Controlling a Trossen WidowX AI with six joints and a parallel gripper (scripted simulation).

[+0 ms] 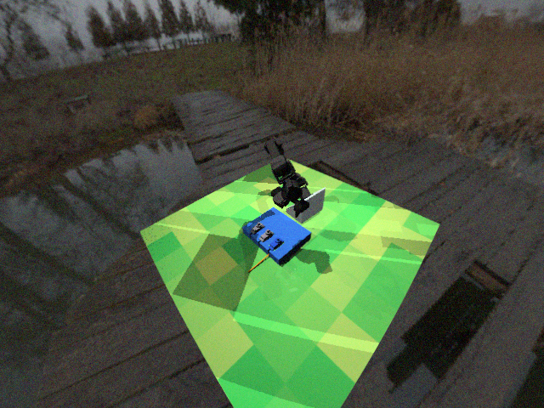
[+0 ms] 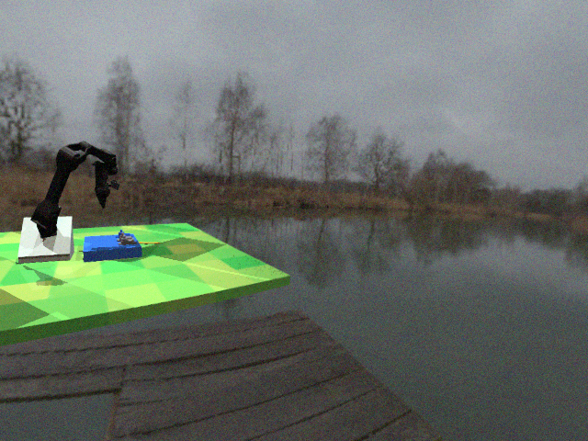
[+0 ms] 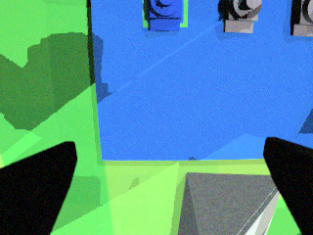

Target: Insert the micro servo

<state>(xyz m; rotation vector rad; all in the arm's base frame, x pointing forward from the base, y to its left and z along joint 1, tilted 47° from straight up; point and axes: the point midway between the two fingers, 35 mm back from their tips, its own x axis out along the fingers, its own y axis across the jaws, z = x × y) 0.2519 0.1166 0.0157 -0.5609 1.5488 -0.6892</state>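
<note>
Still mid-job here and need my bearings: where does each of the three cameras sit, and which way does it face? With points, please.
Top: high, beyond the cable's side of the blue deck (image 1: 286, 228) (image 2: 111, 249) (image 3: 181, 93), angled down across the table; the whole arm shows.
Exterior: low, off to one side, looking nearly level across the table toward water and trees; the arm shows in profile.
Wrist: on the arm, looking down past the open gripper (image 1: 291, 211) (image 2: 103, 207) (image 3: 170, 144); only its two dark fingers show.
Top and wrist share the blue servo (image 1: 275, 243) (image 3: 165, 15).
</note>
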